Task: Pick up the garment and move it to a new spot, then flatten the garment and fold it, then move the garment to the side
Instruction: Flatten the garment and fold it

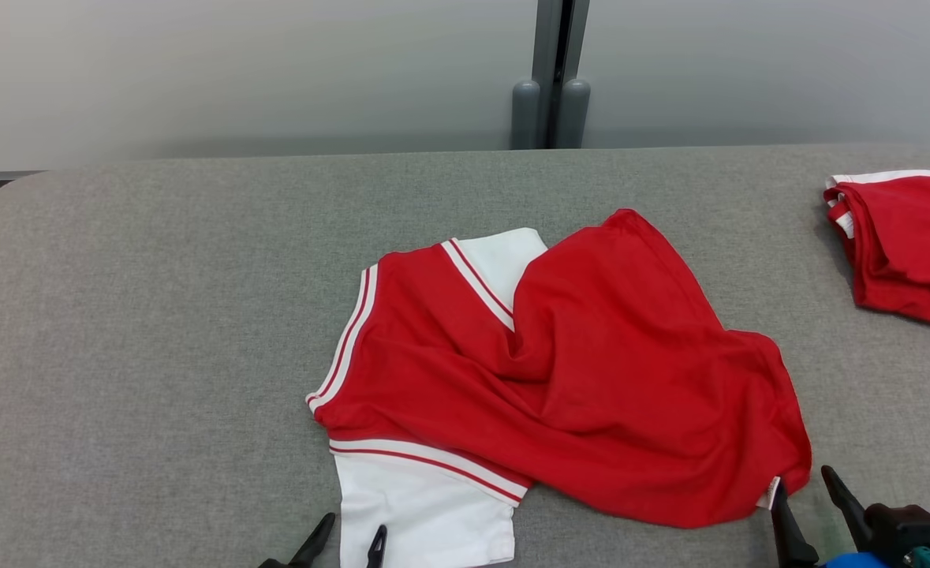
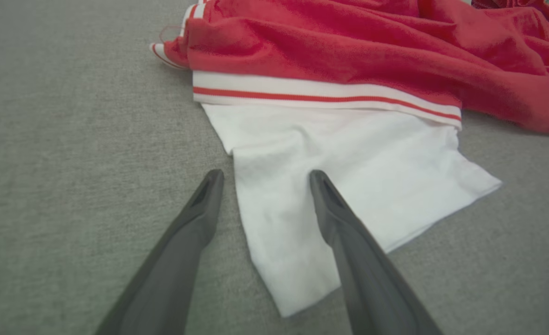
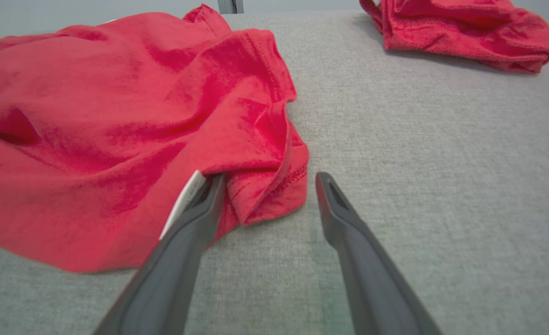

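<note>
Garment (image 1: 575, 371) lies crumpled on the table (image 1: 157, 315) in head view. Left wrist: left gripper (image 2: 265, 179), spread astride the white sleeve (image 2: 372, 177), might pinch one layer. Right wrist: right gripper (image 3: 269, 181), open beside the bunched hem (image 3: 274, 195), might grab several.

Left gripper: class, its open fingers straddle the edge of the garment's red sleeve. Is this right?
Not quite. The left wrist view shows that the sleeve is white, not red: the open fingers of the left gripper straddle the edge of the white sleeve of the garment.
</note>
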Tool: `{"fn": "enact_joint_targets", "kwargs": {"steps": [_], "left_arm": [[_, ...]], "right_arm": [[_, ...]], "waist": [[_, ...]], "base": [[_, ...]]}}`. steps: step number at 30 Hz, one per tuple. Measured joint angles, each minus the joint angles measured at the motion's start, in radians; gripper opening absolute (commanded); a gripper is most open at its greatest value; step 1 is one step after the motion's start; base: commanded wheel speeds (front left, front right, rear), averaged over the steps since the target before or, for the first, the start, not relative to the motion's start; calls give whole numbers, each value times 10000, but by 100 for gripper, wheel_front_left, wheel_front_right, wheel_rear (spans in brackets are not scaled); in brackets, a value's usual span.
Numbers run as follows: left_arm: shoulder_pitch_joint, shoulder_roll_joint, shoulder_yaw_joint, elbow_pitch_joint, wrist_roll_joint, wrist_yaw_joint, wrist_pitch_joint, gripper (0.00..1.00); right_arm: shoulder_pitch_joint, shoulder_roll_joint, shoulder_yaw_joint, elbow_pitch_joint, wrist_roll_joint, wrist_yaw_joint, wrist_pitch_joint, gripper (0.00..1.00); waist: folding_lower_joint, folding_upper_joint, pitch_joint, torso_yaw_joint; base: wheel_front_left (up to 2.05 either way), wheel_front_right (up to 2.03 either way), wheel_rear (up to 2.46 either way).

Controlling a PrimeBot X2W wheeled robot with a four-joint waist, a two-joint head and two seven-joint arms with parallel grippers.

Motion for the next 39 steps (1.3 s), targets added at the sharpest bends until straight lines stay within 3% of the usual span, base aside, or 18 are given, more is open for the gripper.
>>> {"fn": "enact_joint_targets", "kwargs": {"steps": [5, 15, 16, 18, 19, 20, 21, 27, 39], "left_arm": [[5, 81, 82, 144, 6, 0, -2, 100], [-141, 184, -922, 652, -621, 2, -56, 100], [-193, 201, -1062, 742, -708, 2, -69, 100], [-307, 222, -1262, 918, -897, 2, -94, 96], [-389, 232, -1392, 1007, -1053, 4, -102, 78], [-459, 226, -1429, 1089, -1210, 4, -102, 40], [-546, 236, -1480, 1170, -1302, 4, -102, 2], [-31, 374, -1467, 297, -1538, 0, -27, 0], [789, 755, -384, -2767, -2274, 0, -8, 0]], "right_arm": [[-122, 4, -4, 46, -44, 0, 0, 100], [-139, -38, 94, 761, 46, 0, -2, 100], [-154, -48, 105, 828, 54, 0, 0, 89], [-200, -54, 150, 884, 92, 0, -2, 53], [-227, -50, 178, 918, 104, 0, -2, 37], [-274, -50, 215, 972, 104, 0, -2, 11], [-332, -52, 257, 1024, 104, 0, 0, 0], [-377, -104, 466, 1007, 205, 0, 0, 0], [396, -483, 1484, -991, 675, 2, -2, 0]], "waist": [[0, 0, 19, 90], [0, 0, -123, 153], [-1, -1, -137, 144], [-1, 0, -155, 121], [-1, 0, -160, 112], [-1, 0, -163, 106], [-1, 0, -164, 96], [0, 0, -254, 100], [-1, 0, -390, -79]], "base": [[0, 0, 0], [0, 0, 0], [0, 0, 0], [0, 0, 0], [0, 0, 0], [0, 0, 0], [0, 0, 0], [0, 0, 0], [0, 0, 0]]}}
